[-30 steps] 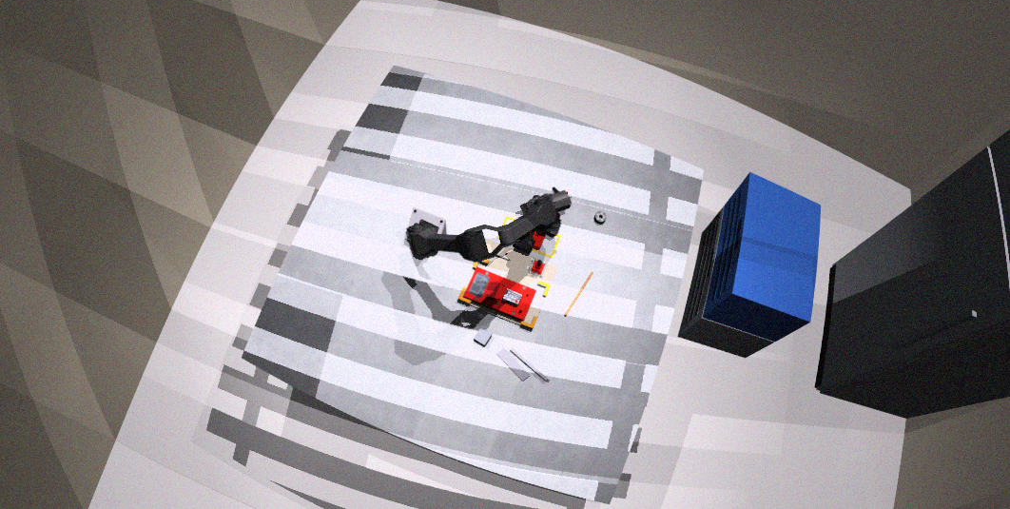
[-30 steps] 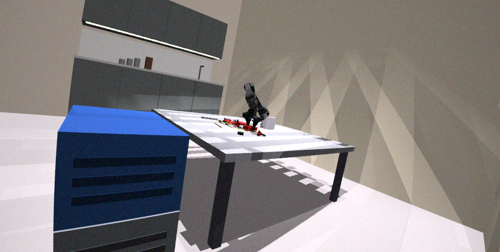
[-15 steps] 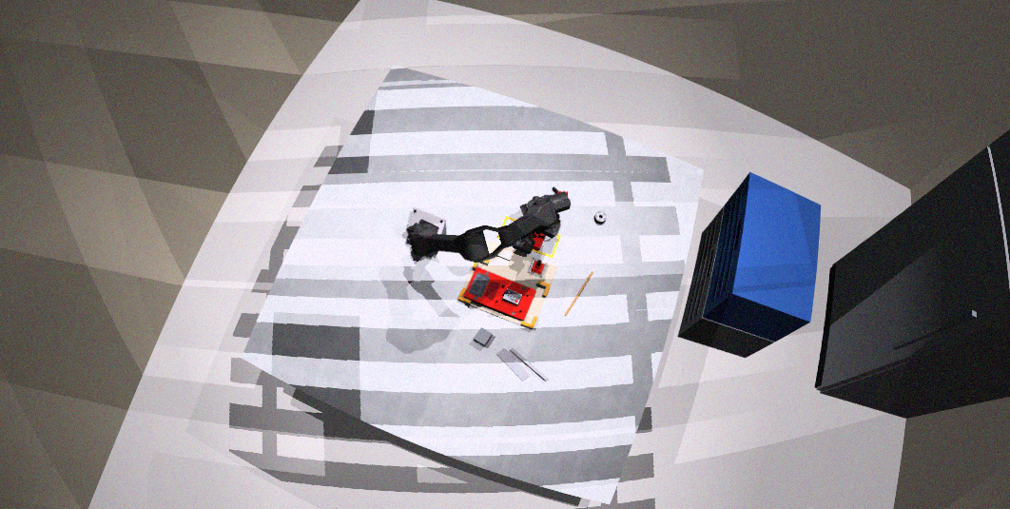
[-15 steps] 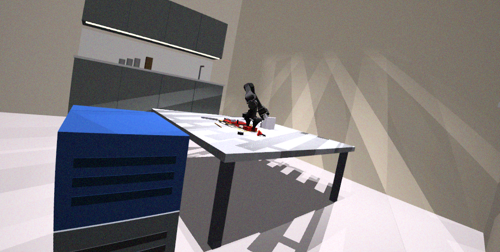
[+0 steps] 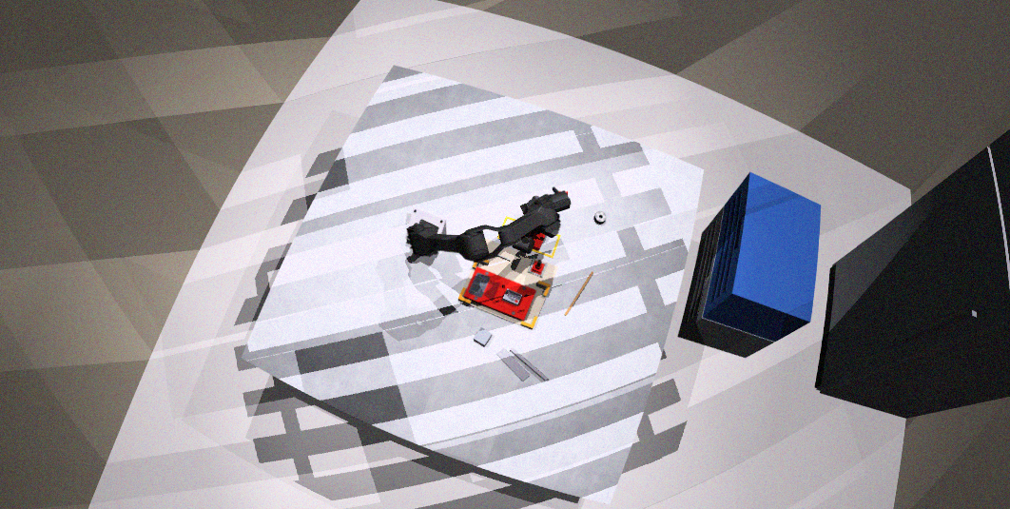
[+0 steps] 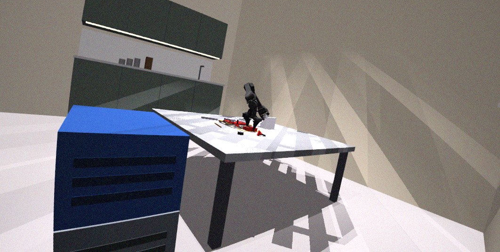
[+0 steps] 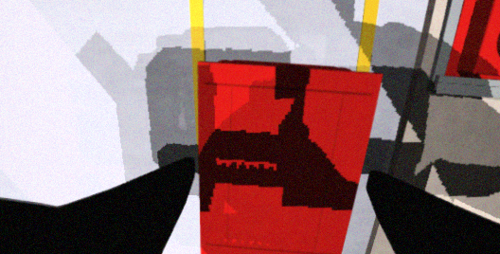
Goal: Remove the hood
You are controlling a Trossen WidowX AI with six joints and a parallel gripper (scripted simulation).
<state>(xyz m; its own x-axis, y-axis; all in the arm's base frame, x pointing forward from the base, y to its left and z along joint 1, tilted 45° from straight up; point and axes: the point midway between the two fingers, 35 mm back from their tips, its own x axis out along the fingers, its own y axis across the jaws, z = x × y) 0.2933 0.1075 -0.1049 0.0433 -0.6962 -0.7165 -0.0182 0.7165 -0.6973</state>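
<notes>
The red hood (image 5: 539,240) (image 6: 250,129) (image 7: 256,208) lies low over the table at the marked area. The marked area's yellow outline (image 5: 556,246) (image 7: 196,19) shows beyond it in the wrist view; the hood and arm hide the rest, so I cannot tell whether the hood is wholly inside. My gripper (image 6: 250,126) (image 7: 280,172) is open around the hood. A narrow gap shows at the right finger; the left fingertip is very close to the hood's edge, and I cannot tell if it touches. The red toy car (image 5: 503,293) (image 6: 233,122) is beside the area.
A small red part (image 5: 537,266) stands near the car. A black round piece (image 5: 599,217) (image 6: 240,133) and a red and black piece (image 6: 260,133) lie near the gripper. A thin orange stick (image 5: 579,293) (image 6: 217,124), a grey block (image 5: 482,337) and grey strips (image 5: 514,364) lie farther off.
</notes>
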